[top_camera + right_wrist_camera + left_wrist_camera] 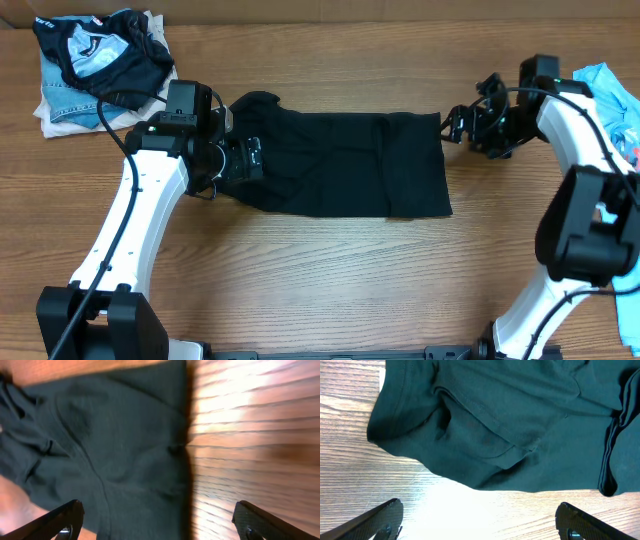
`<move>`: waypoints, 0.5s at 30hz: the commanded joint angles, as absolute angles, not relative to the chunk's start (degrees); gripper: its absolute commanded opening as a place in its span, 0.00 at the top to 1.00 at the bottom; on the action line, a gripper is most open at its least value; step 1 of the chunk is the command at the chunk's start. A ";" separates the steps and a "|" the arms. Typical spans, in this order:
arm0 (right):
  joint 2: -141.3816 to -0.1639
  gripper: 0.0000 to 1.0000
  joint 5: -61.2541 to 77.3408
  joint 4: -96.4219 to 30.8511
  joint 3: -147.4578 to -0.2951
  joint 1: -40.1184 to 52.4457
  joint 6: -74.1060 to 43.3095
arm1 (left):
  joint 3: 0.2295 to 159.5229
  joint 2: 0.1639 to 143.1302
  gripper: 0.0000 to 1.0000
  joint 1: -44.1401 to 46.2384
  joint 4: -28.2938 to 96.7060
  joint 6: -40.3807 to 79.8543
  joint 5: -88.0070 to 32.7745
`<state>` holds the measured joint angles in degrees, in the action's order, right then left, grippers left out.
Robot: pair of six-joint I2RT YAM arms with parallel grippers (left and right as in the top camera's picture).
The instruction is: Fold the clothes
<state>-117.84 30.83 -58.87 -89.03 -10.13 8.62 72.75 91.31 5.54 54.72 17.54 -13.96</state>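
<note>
Wood tabletop (330, 270) with the black T-shirt (340, 165) stretched left-to-right across the middle — left tool (250, 160) over its left end, right tool (455, 125) just off its right edge, both wide open, empty.

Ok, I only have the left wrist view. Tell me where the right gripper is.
Observer: The right gripper is at the shirt's right far corner, jaws open, holding nothing.
Operator: Give me the shirt's overall shape.
Observer: It is spread as a wide rectangle across the middle of the table.
Operator: Name what else is out there.
Observer: A pile of clothes sits at the far left corner.
</note>
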 commanded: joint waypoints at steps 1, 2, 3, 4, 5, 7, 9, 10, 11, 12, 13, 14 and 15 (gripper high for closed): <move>-120.79 0.00 36.84 -59.07 -89.06 -10.35 12.47 | 73.12 91.48 0.00 5.72 54.92 16.25 -14.44; -121.45 0.00 37.39 -59.07 -89.06 -10.35 12.47 | 73.12 91.48 0.00 5.72 55.00 16.25 -14.44; -121.71 0.00 37.98 -59.07 -89.06 -10.35 12.47 | 73.12 91.48 0.00 5.72 55.07 16.25 -14.44; -122.28 0.00 38.59 -59.05 -89.01 -10.35 12.49 | 73.12 91.48 0.00 5.72 55.09 16.25 -14.44; -122.52 0.00 39.22 -59.09 -88.95 -10.35 12.49 | 73.12 91.48 0.00 5.72 55.09 16.25 -14.44; -122.98 0.00 39.62 -59.09 -88.40 -10.28 12.49 | 73.12 91.48 0.00 5.72 55.07 16.25 -14.44; -123.28 0.00 39.62 -58.81 -87.33 -10.15 12.51 | 73.12 91.48 0.00 5.72 55.09 16.27 -14.44; -123.44 0.00 39.62 -58.35 -86.70 -10.04 12.56 | 73.12 91.48 0.00 5.72 55.09 16.25 -14.44; -123.46 0.00 39.66 -57.71 -85.73 -9.91 12.99 | 73.12 91.48 0.00 5.72 55.07 16.27 -14.44; -123.46 0.00 40.10 -57.19 -84.75 -9.76 13.61 | 73.12 91.48 0.00 5.72 55.07 16.27 -14.44; -123.46 0.00 40.34 -56.60 -83.99 -9.63 13.56 | 73.12 91.48 0.00 5.72 55.07 16.25 -14.44; -123.46 0.00 40.88 -55.77 -83.00 -9.45 13.56 | 73.12 91.48 0.00 5.72 55.09 16.25 -14.44; -123.46 0.00 41.25 -55.11 -82.24 -9.30 13.56 | 73.12 91.48 0.00 5.72 55.09 16.25 -14.44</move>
<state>-122.54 39.29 -56.18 -84.62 -9.98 12.27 72.75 91.31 5.54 54.92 17.54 -13.96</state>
